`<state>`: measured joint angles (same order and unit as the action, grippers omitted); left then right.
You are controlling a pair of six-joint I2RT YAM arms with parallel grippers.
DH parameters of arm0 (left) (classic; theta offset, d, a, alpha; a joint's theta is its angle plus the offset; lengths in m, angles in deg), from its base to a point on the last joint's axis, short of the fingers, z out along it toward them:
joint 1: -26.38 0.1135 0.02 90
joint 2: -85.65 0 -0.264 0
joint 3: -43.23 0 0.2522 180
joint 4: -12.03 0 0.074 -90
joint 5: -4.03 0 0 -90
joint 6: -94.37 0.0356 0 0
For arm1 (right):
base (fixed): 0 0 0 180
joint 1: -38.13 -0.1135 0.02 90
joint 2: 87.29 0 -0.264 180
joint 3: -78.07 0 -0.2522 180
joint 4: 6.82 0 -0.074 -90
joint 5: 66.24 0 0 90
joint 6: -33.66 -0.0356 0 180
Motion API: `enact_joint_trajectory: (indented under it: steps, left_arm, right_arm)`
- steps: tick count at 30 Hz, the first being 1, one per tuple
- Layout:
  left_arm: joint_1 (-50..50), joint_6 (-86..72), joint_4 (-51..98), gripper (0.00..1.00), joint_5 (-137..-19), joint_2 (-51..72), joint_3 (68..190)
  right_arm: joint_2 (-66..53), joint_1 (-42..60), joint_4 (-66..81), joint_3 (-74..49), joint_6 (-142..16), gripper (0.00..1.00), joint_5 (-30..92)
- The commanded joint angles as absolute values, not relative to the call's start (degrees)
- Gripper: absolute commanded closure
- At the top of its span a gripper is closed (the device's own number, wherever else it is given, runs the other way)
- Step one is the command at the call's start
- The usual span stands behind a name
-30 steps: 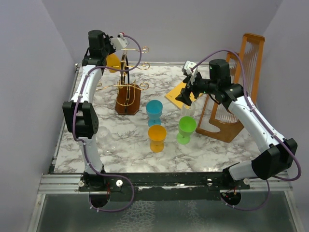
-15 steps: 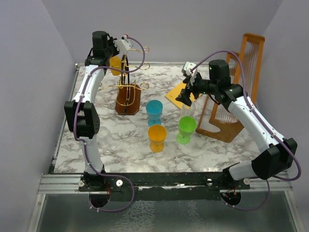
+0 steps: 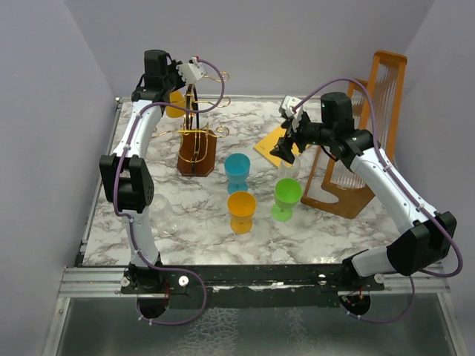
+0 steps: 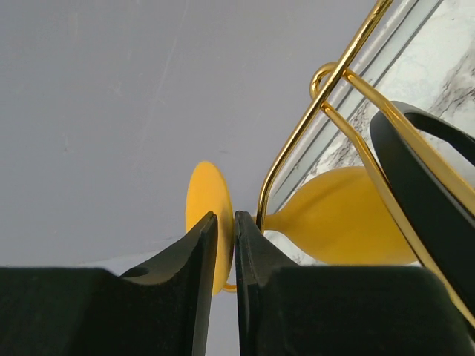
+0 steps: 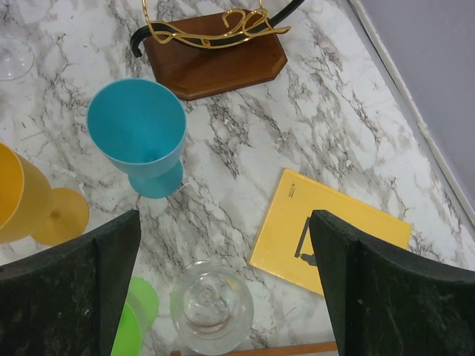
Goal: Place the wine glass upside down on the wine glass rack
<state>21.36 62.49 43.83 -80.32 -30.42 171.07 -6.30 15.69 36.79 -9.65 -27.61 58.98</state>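
The wine glass (image 3: 175, 104) is yellow and hangs bowl-down high on the wine glass rack (image 3: 196, 144), a gold wire stand on a dark wooden block. In the left wrist view its stem sits in a gold wire arm (image 4: 297, 163), with the bowl (image 4: 341, 230) on one side and the foot (image 4: 204, 196) on the other. My left gripper (image 4: 226, 219) pinches the foot's rim, its jaws only a thin slit apart. My right gripper (image 5: 224, 216) hangs wide open and empty above a clear glass (image 5: 211, 308).
A blue cup (image 3: 237, 170), an orange cup (image 3: 242, 209) and a green cup (image 3: 286, 196) stand mid-table. A yellow card (image 5: 326, 230) lies beside them. Orange-brown wooden frames (image 3: 371, 141) stand at the right. Another clear glass (image 5: 11, 55) stands left of the blue cup.
My left gripper has carried the yellow wine glass a little to the right, onto the rack's upper arm. The right arm has not moved.
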Motion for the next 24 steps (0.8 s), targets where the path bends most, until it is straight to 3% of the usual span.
enact_joint_trajectory:
  steps: [1,24]
  left_arm:
    - [21.02,60.25,44.19,0.80,-77.46,-27.80,170.16]
    - [21.02,53.56,44.15,0.59,-74.65,-20.54,165.20]
  right_arm:
    - [-7.68,15.37,35.01,-10.54,-27.08,0.05,58.30]
    - [-7.08,15.37,35.31,-10.11,-27.59,0.04,58.79]
